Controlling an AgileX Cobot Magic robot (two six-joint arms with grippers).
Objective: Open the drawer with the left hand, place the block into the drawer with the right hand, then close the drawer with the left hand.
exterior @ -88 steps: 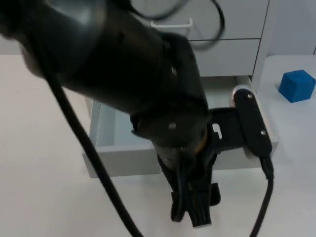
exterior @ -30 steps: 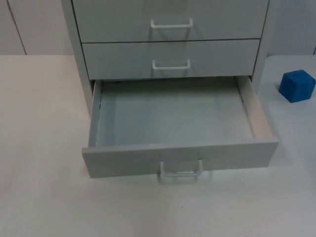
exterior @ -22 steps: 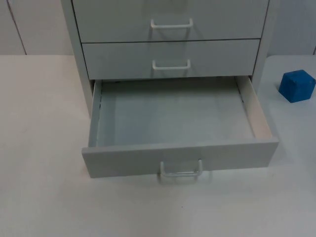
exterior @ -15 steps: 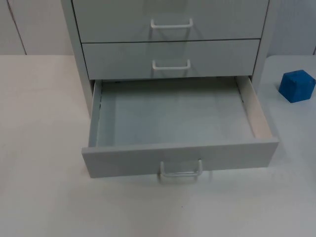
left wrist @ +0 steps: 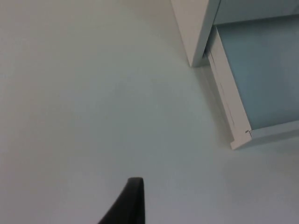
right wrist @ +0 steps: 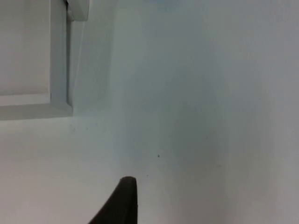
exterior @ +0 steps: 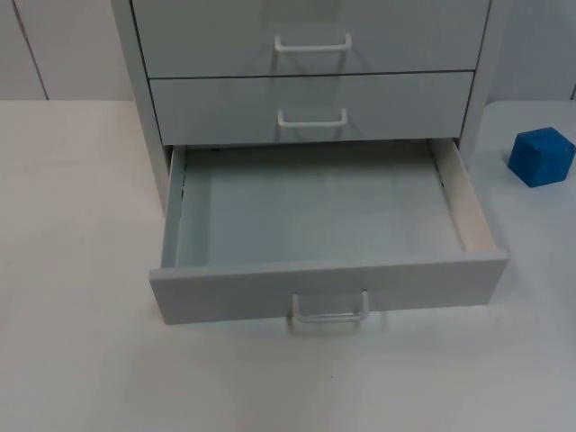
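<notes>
Small blue cube block point(exterior: 541, 157) at the right edge of the top view, resting on the white worktop point(exterior: 81, 342), just right of the pale grey drawer cabinet point(exterior: 310, 67) and apart from it. Bottom drawer point(exterior: 324, 229) pulled fully out at frame centre, bare inside, white wire handle point(exterior: 329, 309) on its front panel. Two upper drawers shut. Left end effector point(left wrist: 128, 205) above bare worktop beside the drawer's corner; right end effector point(right wrist: 122, 198) likewise near the drawer's other side. Finger spread of either: cannot tell, perhaps one fingertip each visible.

left gripper point(left wrist: 131, 205): black tapered fingertip | right gripper point(right wrist: 122, 203): black, seemingly alike
</notes>
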